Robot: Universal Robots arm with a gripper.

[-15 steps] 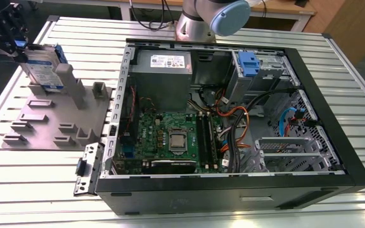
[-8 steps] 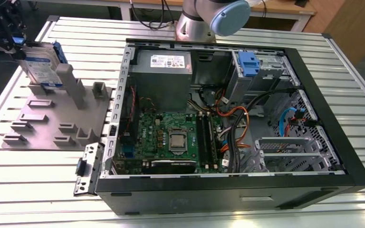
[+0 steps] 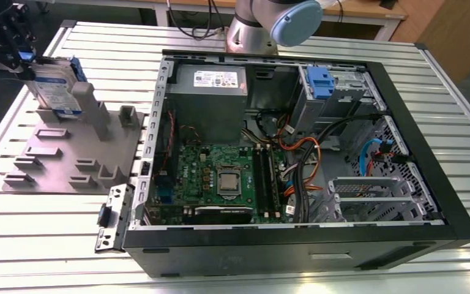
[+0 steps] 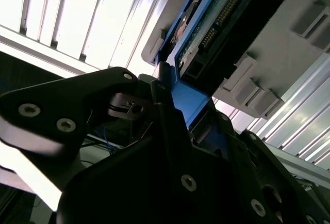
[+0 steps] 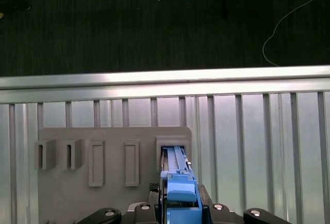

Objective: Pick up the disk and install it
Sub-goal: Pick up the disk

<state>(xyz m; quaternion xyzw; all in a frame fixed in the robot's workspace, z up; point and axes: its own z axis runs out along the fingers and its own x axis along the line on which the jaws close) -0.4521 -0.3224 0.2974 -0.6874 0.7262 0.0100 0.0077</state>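
One black gripper (image 3: 24, 61) pinches the one silver, blue-railed hard disk (image 3: 55, 86), upright in one grey slotted fixture (image 3: 55, 159) (beside one open black computer case (image 3: 455, 202)).

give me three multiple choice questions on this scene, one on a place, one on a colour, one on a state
1. Where is the disk relative to the computer case?
A. inside it
B. flat on top of it
C. upright in the grey holder beside it

2. What colour are the disk's side rails?
A. blue
B. red
C. yellow

3. What state is the gripper in?
A. open above the case
B. shut on the disk
C. open and resting on the holder

Answers:
1 C, the disk stands on edge in a slot of the holder, to the exterior view's left of the case.
2 A, the rails show blue in both wrist views.
3 B, both wrist views show the fingers closed against the disk's blue rail.
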